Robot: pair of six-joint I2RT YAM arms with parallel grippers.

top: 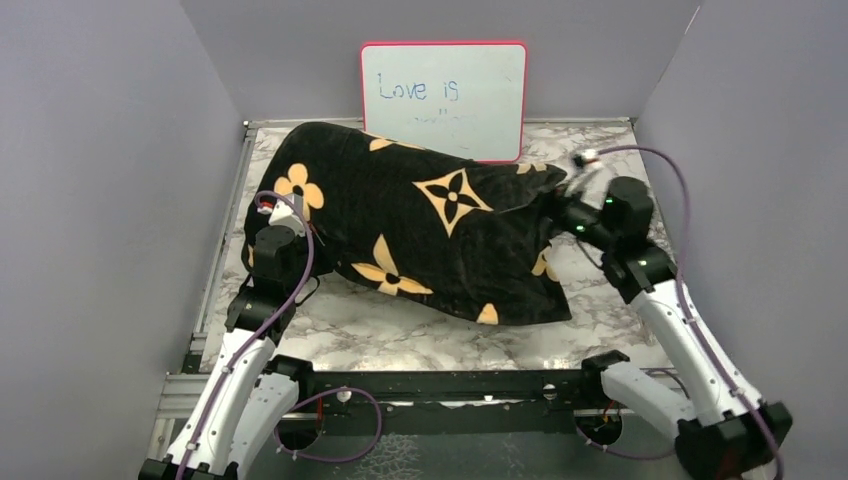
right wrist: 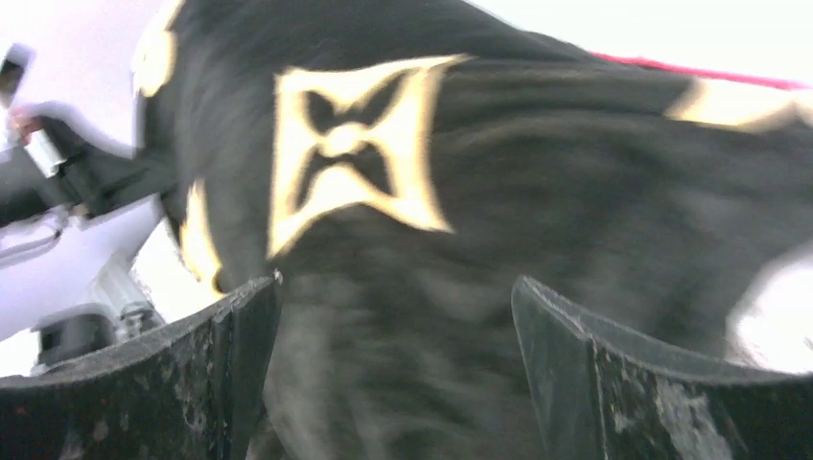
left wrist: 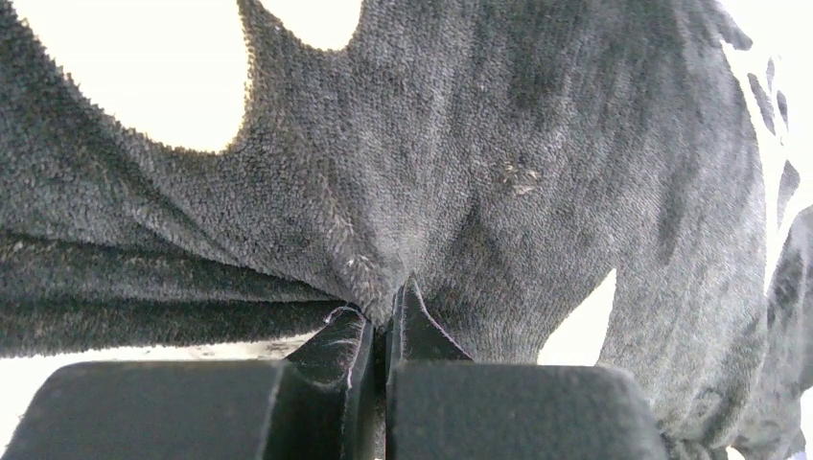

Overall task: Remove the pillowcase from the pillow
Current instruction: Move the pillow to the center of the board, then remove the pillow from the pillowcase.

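Pillowcase (top: 420,230) is slumped as a big black lump across the middle of the table (top: 380,335), running roughly from 9 to 3 o'clock and bulging like it's stuffed. No white pillow can be spotted in any view, so it's presumably fully covered and the stripping looks barely begun tbh.

At the 9 o'clock end a pinch of velvet is clamped tight in the left gripper (left wrist: 386,311), and the cloth is puckered right at the tips. At the 3 o'clock end the right gripper (right wrist: 395,297) is spread wide, with fabric between the fingers but nothing squeezed, and that view is blurred.

Next, a bite on the far end or the open edge probably has to be found by the right side, so the two ends can be pulled apart. Whiteboard (top: 443,100) is propped at 12 o'clock, out of the way.
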